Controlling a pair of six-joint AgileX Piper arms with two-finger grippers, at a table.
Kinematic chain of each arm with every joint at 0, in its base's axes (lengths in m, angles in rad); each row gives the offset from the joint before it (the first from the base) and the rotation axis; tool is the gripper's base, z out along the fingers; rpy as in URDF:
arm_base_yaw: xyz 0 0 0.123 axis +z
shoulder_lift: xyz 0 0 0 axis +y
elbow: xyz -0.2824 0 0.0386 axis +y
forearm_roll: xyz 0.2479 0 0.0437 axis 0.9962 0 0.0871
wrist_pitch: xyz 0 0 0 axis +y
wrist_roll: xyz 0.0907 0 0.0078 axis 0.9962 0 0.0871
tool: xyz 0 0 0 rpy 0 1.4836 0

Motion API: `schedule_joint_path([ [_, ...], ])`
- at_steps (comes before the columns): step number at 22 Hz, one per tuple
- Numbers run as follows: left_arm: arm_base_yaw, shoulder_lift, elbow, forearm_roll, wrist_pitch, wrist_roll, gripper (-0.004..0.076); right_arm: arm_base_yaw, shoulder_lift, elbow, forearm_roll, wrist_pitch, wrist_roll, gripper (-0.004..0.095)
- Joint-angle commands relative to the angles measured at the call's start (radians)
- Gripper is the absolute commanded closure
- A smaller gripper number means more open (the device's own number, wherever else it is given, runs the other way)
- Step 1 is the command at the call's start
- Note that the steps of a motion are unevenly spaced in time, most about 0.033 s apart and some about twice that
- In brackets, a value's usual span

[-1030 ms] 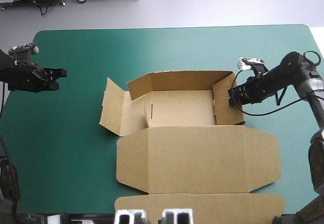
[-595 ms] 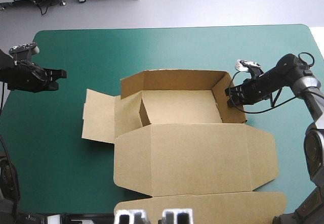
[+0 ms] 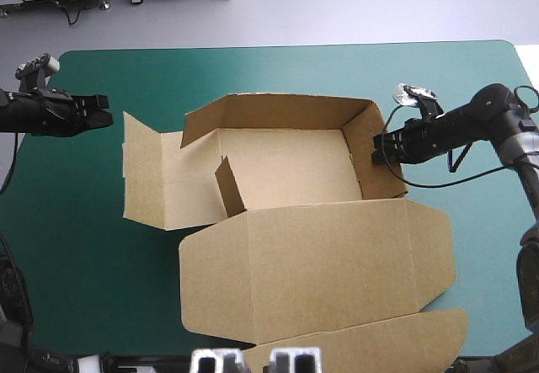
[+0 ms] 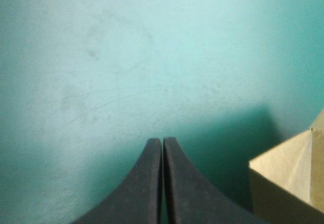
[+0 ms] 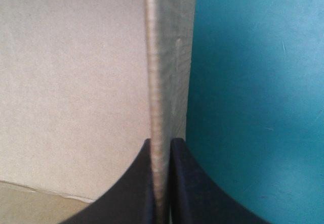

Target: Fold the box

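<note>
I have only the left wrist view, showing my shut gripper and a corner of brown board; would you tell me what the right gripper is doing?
Observer: The right gripper is shut on the upright right wall of the box.
Operator: Thank you. Is the left wall raised too?
Observer: No, the left wall is splayed outward over the teal-green cover, untucked.
</note>
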Motion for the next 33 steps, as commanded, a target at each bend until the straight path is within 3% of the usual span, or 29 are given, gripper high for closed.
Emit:
schedule_joint_path([
  [1,0.03,-0.005,-0.024,-0.19,0.051,0.058,0.0727,-0.005,-0.116,-0.043,0.095,0.006,0.022,0.0921],
  [7,0.022,-0.011,-0.024,-0.43,0.068,0.11,0.0727,-0.005,-0.182,-0.178,0.102,-0.028,0.102,0.0921],
  [12,-0.031,-0.059,-0.024,-0.438,0.068,0.125,0.0727,-0.003,-0.182,-0.228,0.102,-0.108,0.13,0.0921],
  [29,-0.159,-0.177,-0.024,-0.461,0.068,0.129,0.0728,-0.003,-0.172,-0.228,0.078,-0.186,0.104,0.092],
  [33,-0.173,-0.202,-0.024,-0.509,0.068,0.132,0.0727,0.039,-0.171,-0.228,0.062,-0.224,0.078,0.092],
])
